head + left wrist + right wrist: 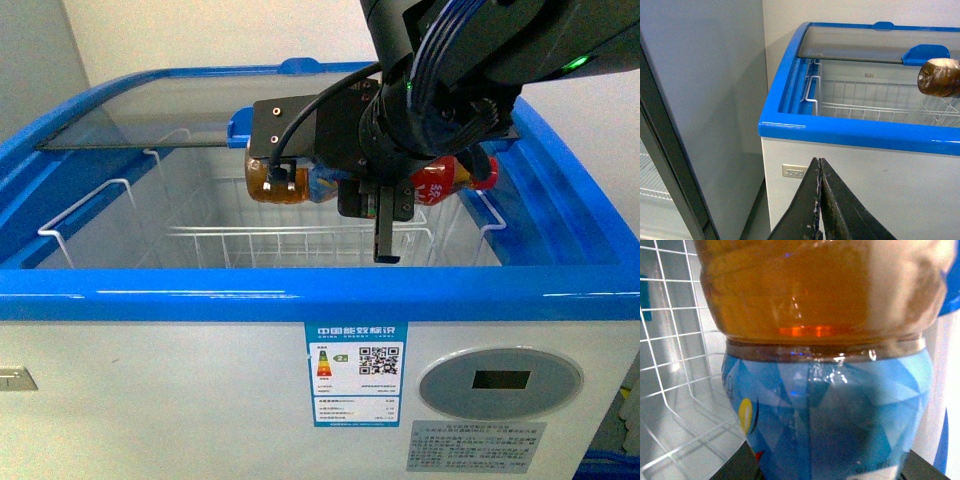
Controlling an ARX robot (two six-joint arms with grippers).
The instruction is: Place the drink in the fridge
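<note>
The drink, a bottle of amber liquid with a red cap, lies level in my right gripper, which is shut on its blue label. It hangs over the open top of the fridge, a white chest with a blue rim. In the right wrist view the drink fills the picture, with my right gripper shut around it and the wire basket below. My left gripper is shut and empty, low in front of the fridge's white front wall. The drink's amber end shows over the opening.
The glass lid with its blue handle is slid to the back. White wire baskets line the inside. A tall grey cabinet stands close to the fridge's left side. A sticker and a round panel are on the front.
</note>
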